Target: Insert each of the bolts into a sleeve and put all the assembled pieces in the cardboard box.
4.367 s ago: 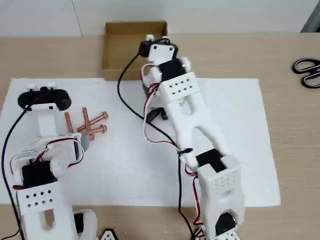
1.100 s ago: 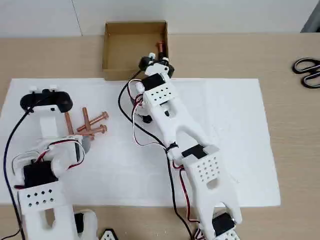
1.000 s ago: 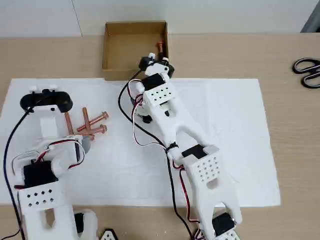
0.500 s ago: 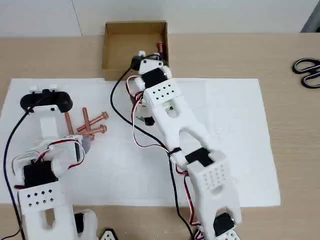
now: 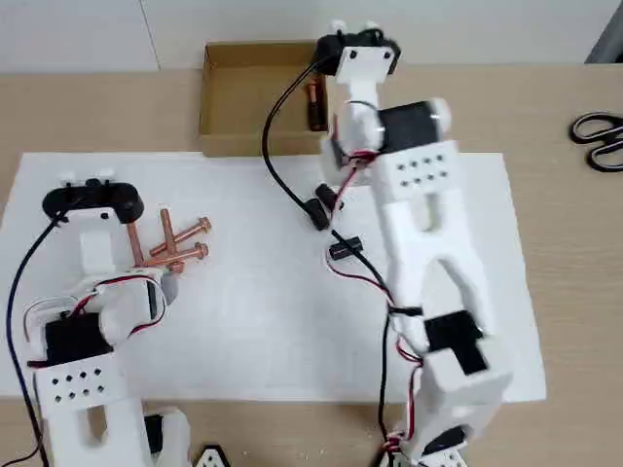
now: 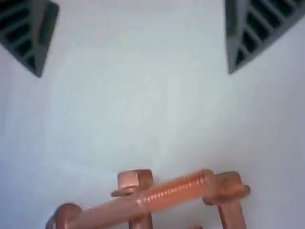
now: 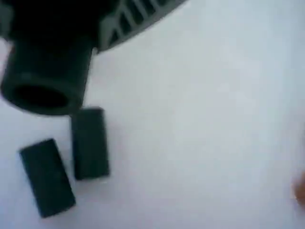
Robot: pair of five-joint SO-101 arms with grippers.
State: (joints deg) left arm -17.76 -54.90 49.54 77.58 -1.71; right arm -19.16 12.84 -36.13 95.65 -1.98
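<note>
copper assembled piece [image 5: 313,105] is now lying in the cardboard box [image 5: 234,97]
right claw [image 7: 95,28] is pulling away, grip unclear; left claw [image 6: 140,47] is hanging spread.

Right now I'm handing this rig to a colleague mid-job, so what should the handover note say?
Left gripper: open, hovering over the loose bolts on the white sheet.
Right gripper: can't tell whether it is open or shut. It is above the sheet near two loose sleeves. A dark tube, like a third sleeve, shows close against it; unclear if it is held.
Done: one assembled piece lies in the cardboard box, by the wall on the right arm's side.
Left: sleeve the remaining bolts and box them.
</note>
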